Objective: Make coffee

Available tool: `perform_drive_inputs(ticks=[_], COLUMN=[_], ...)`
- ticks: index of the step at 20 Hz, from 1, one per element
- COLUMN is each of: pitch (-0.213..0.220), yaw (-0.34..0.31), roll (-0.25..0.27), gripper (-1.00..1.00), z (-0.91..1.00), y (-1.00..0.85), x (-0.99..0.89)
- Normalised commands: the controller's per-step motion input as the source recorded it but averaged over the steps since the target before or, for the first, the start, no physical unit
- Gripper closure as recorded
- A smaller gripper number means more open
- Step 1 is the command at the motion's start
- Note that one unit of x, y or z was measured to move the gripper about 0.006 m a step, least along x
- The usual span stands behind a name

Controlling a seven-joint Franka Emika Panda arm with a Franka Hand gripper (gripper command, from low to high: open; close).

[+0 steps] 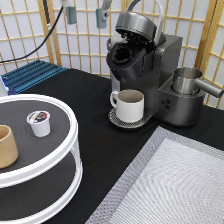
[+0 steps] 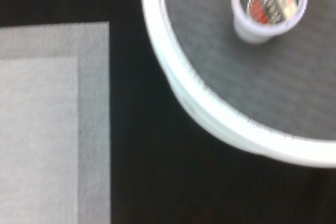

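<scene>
- The gripper's fingertips show at the top of the exterior view, partly open; nothing appears to be held.
- Judging from the wrist view, the hand looks down over the edge of the white tiered stand (image 2: pixel 225 120), with the coffee pod (image 2: pixel 264 17) just inside its rim.
- In the exterior view the coffee pod (image 1: pixel 39 122) stands upright, foil top up, on the stand's (image 1: pixel 60 160) upper tier at the exterior view's left, untouched.
- Beside it, further left, sits a tan cup (image 1: pixel 6 146).
- Well apart, toward the exterior view's top right, the coffee machine (image 1: pixel 150 65) has its lid raised, and a cream mug (image 1: pixel 129 105) waits on its drip tray.
- A grey mat (image 1: pixel 175 185) covers the black surface (image 1: pixel 95 95) at bottom right.
</scene>
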Motion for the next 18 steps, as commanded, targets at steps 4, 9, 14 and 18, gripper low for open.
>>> perform_drive_inputs(ticks=[4,9,14,18], pitch=[0.065,0.037,0.006,-0.039], yaw=[0.0,0.014,0.044,0.037], roll=[0.06,0.123,0.017,-0.026], gripper=[-1.0,-1.0,-1.0,-1.0], z=[-0.45,-0.41,-0.33,-0.36], y=[-1.0,-0.93,-0.49,-0.24], x=[-0.03,0.02,-0.01,0.0])
